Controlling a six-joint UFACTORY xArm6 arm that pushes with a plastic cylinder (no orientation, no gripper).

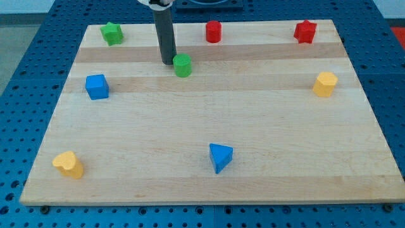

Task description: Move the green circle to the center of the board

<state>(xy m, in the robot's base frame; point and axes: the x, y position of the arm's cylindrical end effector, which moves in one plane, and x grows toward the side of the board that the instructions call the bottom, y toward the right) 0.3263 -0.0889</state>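
My tip (168,61) rested just beside the green circle (183,65), on its upper-left side, seemingly to shove it down-right toward the worktop's (209,126) center; no hand existed, so nothing was held.

On the table (209,120), my tip (168,61) stands just at the view's left of the green circle (183,65), touching or nearly so. Toward the view's top, a row runs left to right: green star (112,33), red cylinder (213,31), red star (305,31). The blue cube (97,87) lies at the left, well apart from the yellow hexagon (325,83) at the right. Near the bottom, the yellow heart (68,164) sits at the left corner, the blue triangle (220,157) about midway across.
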